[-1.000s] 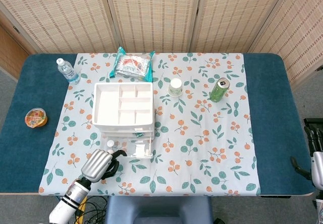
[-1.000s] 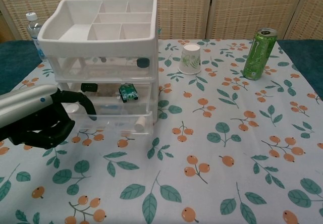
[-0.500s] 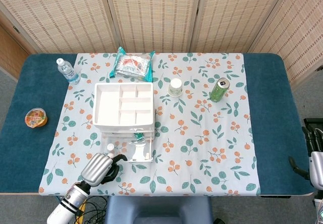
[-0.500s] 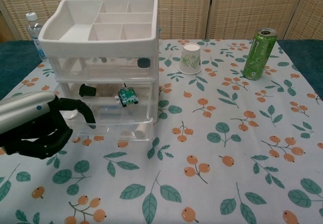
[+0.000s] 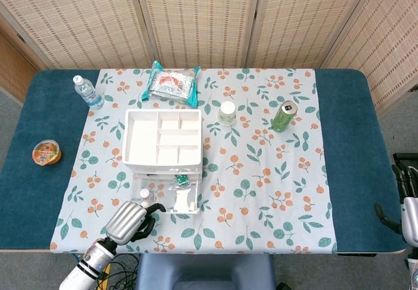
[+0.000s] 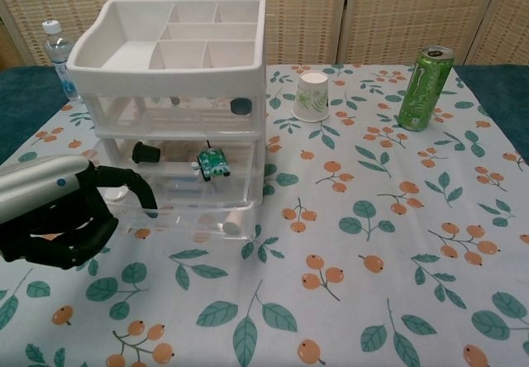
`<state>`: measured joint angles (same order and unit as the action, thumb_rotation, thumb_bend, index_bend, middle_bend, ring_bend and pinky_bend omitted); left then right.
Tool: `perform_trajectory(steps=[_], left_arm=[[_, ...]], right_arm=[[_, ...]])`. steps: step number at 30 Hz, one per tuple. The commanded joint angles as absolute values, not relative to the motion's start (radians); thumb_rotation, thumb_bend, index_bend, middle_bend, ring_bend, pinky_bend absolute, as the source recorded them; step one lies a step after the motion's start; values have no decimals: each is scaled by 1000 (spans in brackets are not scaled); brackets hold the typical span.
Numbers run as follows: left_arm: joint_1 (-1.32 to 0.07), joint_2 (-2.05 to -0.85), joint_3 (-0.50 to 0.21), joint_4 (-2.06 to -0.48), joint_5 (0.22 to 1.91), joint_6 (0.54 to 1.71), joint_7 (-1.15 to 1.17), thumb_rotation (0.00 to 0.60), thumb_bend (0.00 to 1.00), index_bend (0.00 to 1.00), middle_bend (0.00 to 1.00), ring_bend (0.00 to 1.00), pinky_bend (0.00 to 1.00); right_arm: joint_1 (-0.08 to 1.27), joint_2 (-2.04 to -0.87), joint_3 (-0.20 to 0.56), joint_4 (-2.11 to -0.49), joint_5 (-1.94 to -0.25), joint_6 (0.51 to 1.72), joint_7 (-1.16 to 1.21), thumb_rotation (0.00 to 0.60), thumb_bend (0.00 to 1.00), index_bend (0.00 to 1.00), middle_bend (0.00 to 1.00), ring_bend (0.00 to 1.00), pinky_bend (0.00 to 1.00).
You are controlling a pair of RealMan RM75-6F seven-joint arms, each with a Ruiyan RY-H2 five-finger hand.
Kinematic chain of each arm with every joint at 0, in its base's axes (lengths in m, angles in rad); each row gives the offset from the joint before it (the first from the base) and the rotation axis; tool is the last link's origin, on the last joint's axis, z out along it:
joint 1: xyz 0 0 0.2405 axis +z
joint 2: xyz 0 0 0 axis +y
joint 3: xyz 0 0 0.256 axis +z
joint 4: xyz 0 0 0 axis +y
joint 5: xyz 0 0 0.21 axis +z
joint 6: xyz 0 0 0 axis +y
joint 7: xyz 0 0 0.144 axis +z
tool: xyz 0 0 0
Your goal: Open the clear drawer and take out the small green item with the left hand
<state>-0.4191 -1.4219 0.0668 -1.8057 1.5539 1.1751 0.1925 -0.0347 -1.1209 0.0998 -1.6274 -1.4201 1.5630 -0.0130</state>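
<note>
The head view looks almost straight down from high above, taking in the whole table (image 5: 353, 192) to all four edges, with folding screens (image 5: 202, 19) beyond the far edge. The chest view sits low and close at the near edge, facing across the floral cloth (image 6: 372, 243). Both views share the drawer unit (image 6: 169, 115), paper cup (image 5: 227, 112) and green can (image 6: 425, 87).

My left hand (image 6: 62, 218) is matt black with a brushed-metal wrist; the drawer (image 6: 178, 210) is glossy clear plastic, the tablecloth (image 6: 372, 243) printed fabric.
</note>
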Motion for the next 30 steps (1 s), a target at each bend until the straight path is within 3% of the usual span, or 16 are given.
perform_trajectory(steps=[1, 5, 8, 15, 21, 30], left_arm=[[-420, -1418, 66, -1809, 1552, 1170, 191, 600, 626, 314, 883, 913, 999], [-424, -1406, 66, -1818, 1551, 1160, 194, 600, 623, 161, 868, 906, 998], [-424, -1391, 65, -1833, 1559, 1165, 193, 600, 622, 119, 862, 904, 997], [-437, -1328, 57, -1876, 1588, 1166, 154, 600, 622, 116, 858, 903, 997], [-503, -1236, 21, -1885, 1594, 1097, 36, 600, 624, 155, 859, 905, 998], [-630, -1142, 0, -1830, 1648, 949, -47, 600, 803, 145, 893, 932, 1000]], right_arm=[[-34, -1121, 100, -1626, -1420, 1562, -13, 600, 338, 0, 0, 25, 55], [-33, -1120, 102, -1625, -1421, 1562, -14, 600, 339, 0, 0, 26, 55], [-33, -1120, 103, -1624, -1419, 1562, -14, 600, 339, 0, 0, 26, 55], [-29, -1113, 108, -1623, -1422, 1562, -9, 600, 339, 0, 0, 25, 55], [-16, -1074, 130, -1642, -1432, 1568, 7, 600, 339, 0, 0, 25, 55], [3, -1028, 156, -1668, -1432, 1570, 6, 600, 339, 0, 0, 25, 55]])
